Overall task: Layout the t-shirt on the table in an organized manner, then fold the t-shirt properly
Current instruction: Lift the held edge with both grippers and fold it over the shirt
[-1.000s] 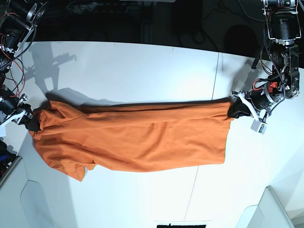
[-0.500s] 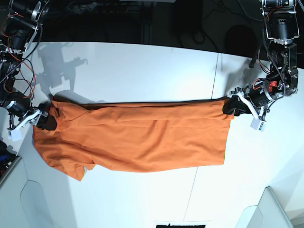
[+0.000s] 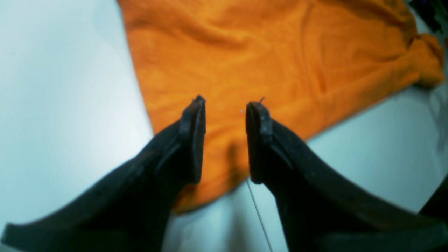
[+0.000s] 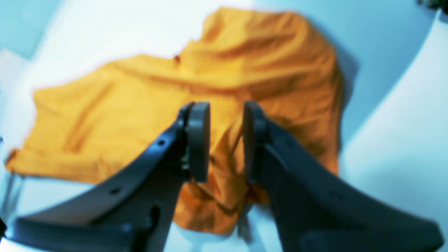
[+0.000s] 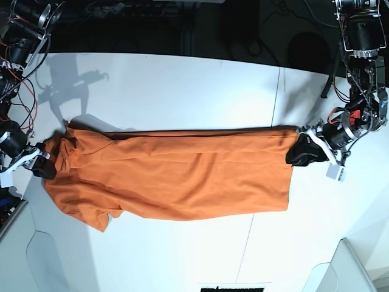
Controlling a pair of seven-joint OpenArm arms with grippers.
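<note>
The orange t-shirt (image 5: 176, 179) lay stretched lengthwise across the white tabletop (image 5: 182, 85). The left hand (image 3: 225, 105) hovered over its hem corner, fingers parted with nothing between them. The right hand (image 4: 225, 140) stood narrowly parted above the rumpled shoulder end, gripping no cloth.

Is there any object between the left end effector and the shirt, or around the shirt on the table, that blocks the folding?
Nothing visible does. The left end effector hangs open directly over a corner of the shirt, with only air between. The table around the shirt shows no other object.
</note>
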